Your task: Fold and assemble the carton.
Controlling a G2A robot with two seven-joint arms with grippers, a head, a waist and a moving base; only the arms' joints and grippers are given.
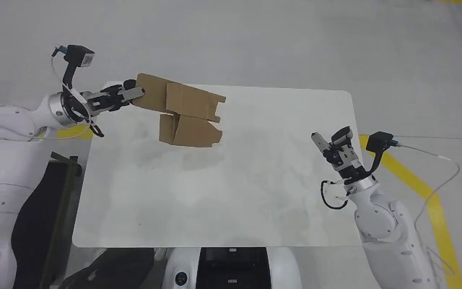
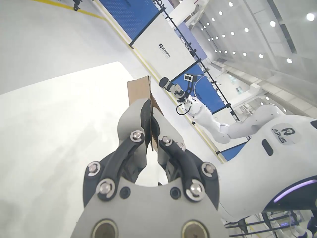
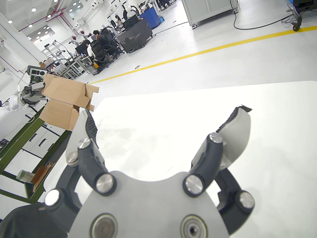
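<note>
The carton (image 1: 189, 112) was held aloft over the far corner of the worktop (image 1: 216, 209) on the robot's left side. It appeared to be clear of the surface, with a soft shadow thrown beneath it. It was gripped at one outer edge by the left hand (image 1: 133, 94), which was clenched on a single panel; in the left wrist view the board was seen edge-on between the fingers. Such a hold at the rim was judged to leave the other panels and flaps free, hanging toward the middle of the worktop where they could be reached from the opposite side.

The right hand (image 1: 333, 143) was found released, spread wide with nothing in it. It was raised over the right side of the worktop, well apart from the carton and turned toward it, a pose judged to be one of readiness for a flap.

The carton was made of plain brown corrugated board, matte and unprinted. It was partly folded, with one panel uppermost and another dropped below it along a crease, and the flaps were cut with stepped notches. The board was judged stiff across its faces but ready to bend at the scored lines. The worktop was white, smooth and round-cornered. Pale grey shells and dark ribbed pads (image 3: 91, 125) were seen on the right hand.
</note>
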